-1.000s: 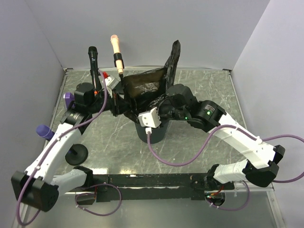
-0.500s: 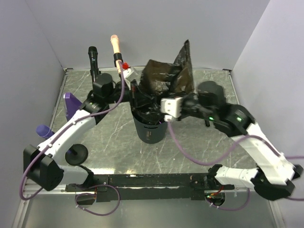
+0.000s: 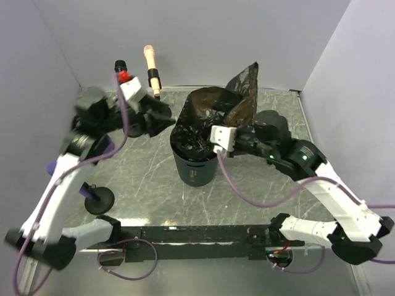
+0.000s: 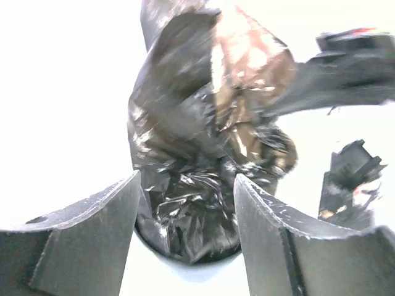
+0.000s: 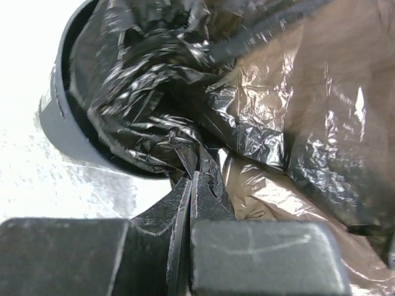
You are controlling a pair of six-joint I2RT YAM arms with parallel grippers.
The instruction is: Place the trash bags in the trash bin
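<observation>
The dark blue-grey trash bin (image 3: 196, 169) stands mid-table with a crumpled black trash bag (image 3: 207, 117) stuffed into its mouth; a loose flap stands up at the back right. My right gripper (image 3: 205, 140) is at the bin's right rim, shut on a fold of the bag (image 5: 247, 92); in the right wrist view its closed tips (image 5: 192, 176) pinch the plastic beside the bin wall (image 5: 65, 123). My left gripper (image 3: 165, 119) hangs open left of the bin, apart from the bag. In the left wrist view its jaws (image 4: 185, 209) frame the bag (image 4: 197, 135) and touch nothing.
A black microphone (image 3: 120, 66) and a pink one (image 3: 150, 61) stand at the back left. A round black base (image 3: 99, 200) sits at the near left. White walls close in the table on three sides.
My left gripper has let go of the bag, opened and moved up. The right gripper stays shut on the bag, which now sits lower in the bin.
</observation>
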